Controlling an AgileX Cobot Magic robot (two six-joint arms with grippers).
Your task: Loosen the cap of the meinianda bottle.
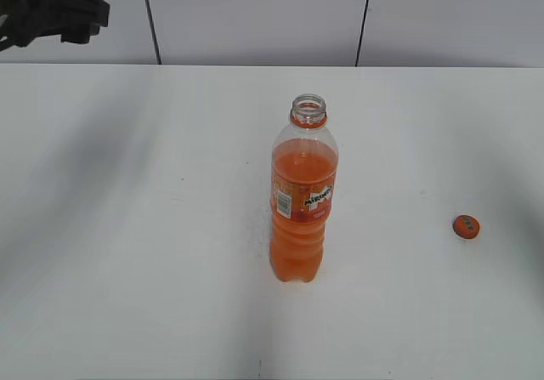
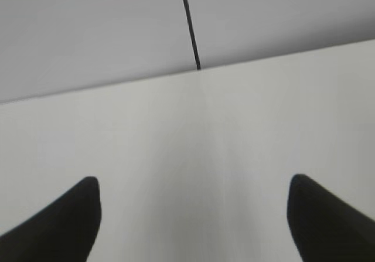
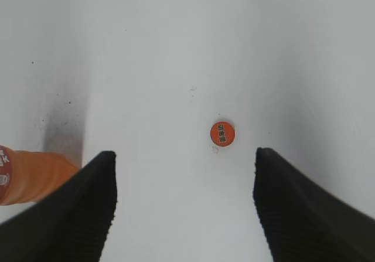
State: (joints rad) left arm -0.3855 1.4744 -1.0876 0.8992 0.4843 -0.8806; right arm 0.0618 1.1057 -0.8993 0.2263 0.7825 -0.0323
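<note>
The cap [image 1: 466,226] is already off: it lies flat on the white table [image 1: 127,252], top up, well to the right of the meinianda bottle [image 1: 303,201] and slightly farther back. Small, round, hard orange plastic with a ribbed edge and a faint mark on top; it should be very light and apt to skid, so if you take it, pinch across the ribs, not the smooth top. The bottle stands upright about mid-table, neck open, bare threads above an orange neck ring. Clear thin plastic, more than half full of orange drink, so judge it moderately heavy, bottom-steady, but squeezable and slick on the wrap label. Best hold is probably the ridged lower body or just under the shoulder; a hard squeeze with the mouth open could push drink out. The right gripper [image 3: 184,203] hangs above the table with jaws spread wide and nothing between them, the cap just beyond the gap, the bottle at its left edge. The left gripper [image 2: 193,221] is likewise wide and empty, up at far left by the panelled wall [image 1: 255,14].
</note>
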